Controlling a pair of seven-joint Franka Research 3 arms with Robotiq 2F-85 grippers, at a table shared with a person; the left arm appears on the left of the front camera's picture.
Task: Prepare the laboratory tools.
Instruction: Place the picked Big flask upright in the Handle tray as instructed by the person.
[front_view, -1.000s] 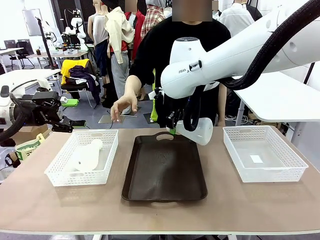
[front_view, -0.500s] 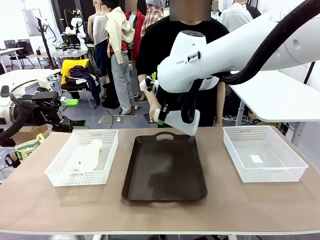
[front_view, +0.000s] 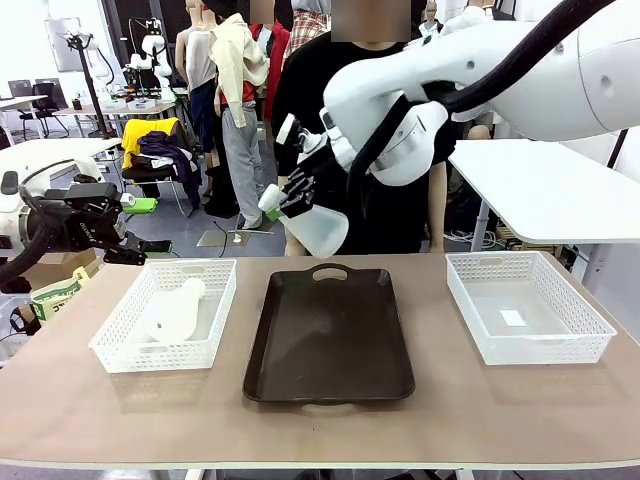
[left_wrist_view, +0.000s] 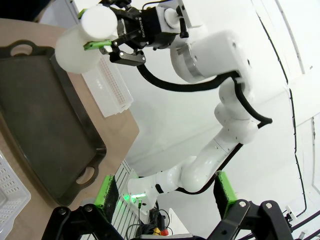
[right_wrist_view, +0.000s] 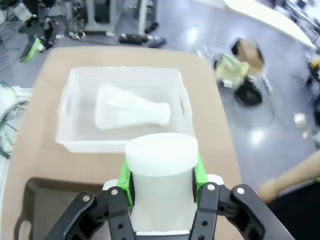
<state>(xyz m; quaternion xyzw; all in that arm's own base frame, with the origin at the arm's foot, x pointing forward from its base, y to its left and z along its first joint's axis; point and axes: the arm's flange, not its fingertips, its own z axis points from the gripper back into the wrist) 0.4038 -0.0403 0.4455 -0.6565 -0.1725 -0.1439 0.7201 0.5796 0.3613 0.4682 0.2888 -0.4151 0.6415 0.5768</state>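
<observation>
I see one conical flask (front_view: 318, 232) up in the air above the far end of the dark brown tray (front_view: 330, 340), tilted, neck toward my left and wide base lower and to the right. My right gripper (front_view: 288, 203) has it by the neck; in the right wrist view the green fingers (right_wrist_view: 126, 176) press on both sides of the neck of the flask (right_wrist_view: 160, 150), so that gripper (right_wrist_view: 161, 172) is clamped on it. The second flask (front_view: 172, 312) lies on its side inside the left white mesh basket (front_view: 120, 345), left of the tray. The right mesh basket (front_view: 585, 320) sits on the tray's other side, all three on the table (front_view: 500, 410). My left gripper (front_view: 150, 245) hangs off the table's left end, near the left basket's far corner, touching nothing; the left wrist view shows its fingers (left_wrist_view: 107, 192) spread wide. A person in a black top (front_view: 300, 90) stands at the far side, behind the raised flask.
</observation>
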